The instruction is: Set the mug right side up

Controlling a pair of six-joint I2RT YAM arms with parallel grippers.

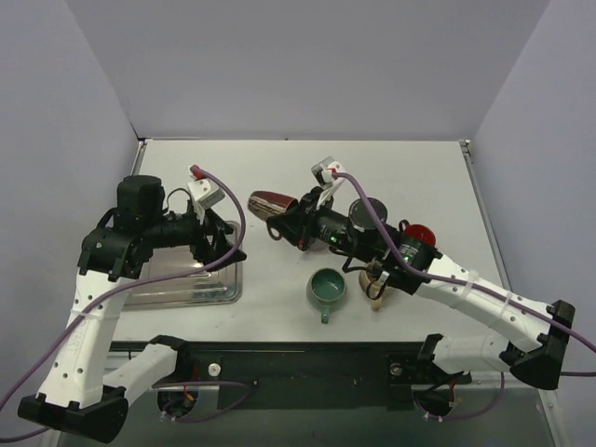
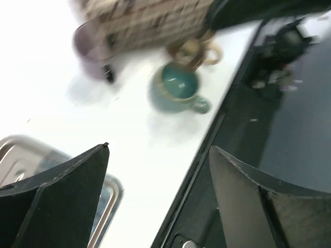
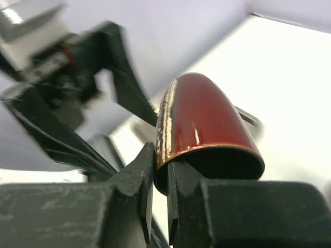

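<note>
The dark red mug [image 1: 270,203] lies on its side, held off the table at its middle back. My right gripper [image 1: 287,225] is shut on the mug's rim. In the right wrist view one finger is inside the mug [image 3: 207,121] and the other outside, pinching the wall at my gripper [image 3: 161,165]. The mug's mouth faces the wrist. My left gripper [image 1: 223,244] is open and empty over the right end of the metal tray; in the left wrist view its gripper [image 2: 159,147] holds nothing.
A metal tray [image 1: 186,291] sits at the front left, its rim in the left wrist view [image 2: 31,142]. An upright green mug [image 1: 326,289] [image 2: 176,88] and a tan mug [image 1: 377,279] [image 2: 194,49] stand near the front edge. A red object [image 1: 419,233] sits at the right.
</note>
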